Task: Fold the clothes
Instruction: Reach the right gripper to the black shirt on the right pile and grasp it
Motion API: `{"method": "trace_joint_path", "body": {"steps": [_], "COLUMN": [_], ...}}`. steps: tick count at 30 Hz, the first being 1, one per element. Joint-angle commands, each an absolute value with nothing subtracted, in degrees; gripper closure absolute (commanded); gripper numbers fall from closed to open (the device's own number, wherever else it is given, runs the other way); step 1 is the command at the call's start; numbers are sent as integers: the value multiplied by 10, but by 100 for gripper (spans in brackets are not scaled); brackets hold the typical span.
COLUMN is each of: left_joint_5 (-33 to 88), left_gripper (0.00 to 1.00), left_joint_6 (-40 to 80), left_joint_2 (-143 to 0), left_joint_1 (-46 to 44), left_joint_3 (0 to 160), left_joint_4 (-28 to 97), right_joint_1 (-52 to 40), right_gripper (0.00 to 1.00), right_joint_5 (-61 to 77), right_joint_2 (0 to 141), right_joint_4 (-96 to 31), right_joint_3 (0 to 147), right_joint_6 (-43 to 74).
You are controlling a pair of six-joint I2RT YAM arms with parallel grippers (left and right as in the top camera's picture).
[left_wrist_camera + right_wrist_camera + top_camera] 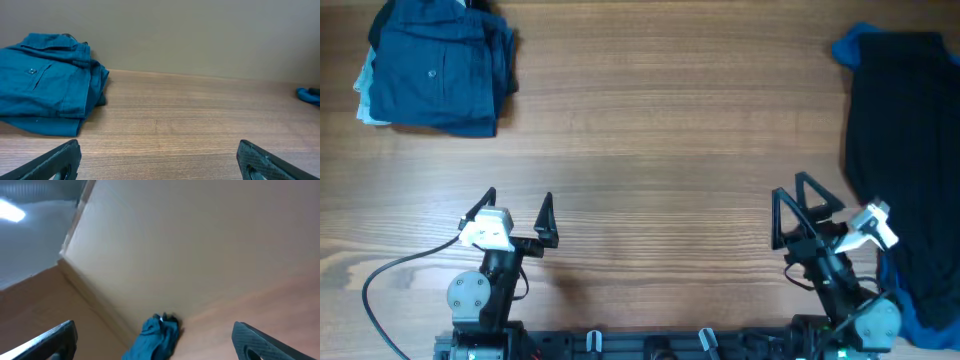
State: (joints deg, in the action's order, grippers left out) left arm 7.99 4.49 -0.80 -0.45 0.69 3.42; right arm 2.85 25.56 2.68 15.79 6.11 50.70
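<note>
Overhead: L gripper [517, 197] sits at approx 7 o'clock on the table [660, 150], jaws spread wide w/ nothing btwn them, tips pointing to 12. A gray cable [390, 275] loops off toward 8 o'clock. R gripper [792, 192] is at approx 5 o'clock, also spread wide & empty, tilted a bit toward 11. The two are well apart, both near the 6 o'clock edge.

Clothes: folded navy stack [435, 70] in the 10–11 o'clock corner, small button [432, 73] on top, pale fabric [365, 98] peeking out at its 8 o'clock side. Large black garment [905, 150] lies unfolded along the 3 o'clock edge, running down to 5 o'clock just beside the R arm. Brighter blue cloth [848, 45] sticks out at its 11 o'clock corner.

L wrist cam: navy stack at 10 o'clock, L fingers [55, 160] low in frame, wide apart, bare wood btwn. R wrist cam: tilted view, blue cloth at 6 o'clock below the wall [175, 240], R fingers [55, 337] in the bottom corners.
</note>
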Motion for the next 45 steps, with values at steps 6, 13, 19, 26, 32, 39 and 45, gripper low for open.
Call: {"method": "trace_joint_path", "body": {"steps": [6, 13, 19, 26, 32, 39, 45], "left_joint_5": [82, 82, 82, 82, 82, 82, 82], "left_gripper": [0, 0, 0, 0, 0, 0, 0], "left_joint_6": [32, 32, 32, 32, 32, 32, 32], "left_joint_2": [-4, -4, -4, -4, -4, -4, -4], "left_joint_1": [-2, -2, -2, -2, -2, -2, -2], "left_joint_3": [3, 3, 3, 3, 3, 3, 3], "left_joint_4": [36, 36, 36, 36, 36, 36, 36], "right_joint_1": [31, 31, 44, 125, 161, 161, 163], "right_gripper": [0, 0, 0, 0, 1, 1, 1], "right_joint_5": [251, 253, 125, -4, -9, -67, -124], "right_joint_2": [264, 603, 853, 1001, 1079, 1193, 1233], "right_joint_4": [100, -84, -337, -383, -302, -199, -157], "right_joint_3": [263, 549, 848, 934, 934, 934, 934], "right_joint_6": [347, 249, 152, 135, 117, 66, 43]}}
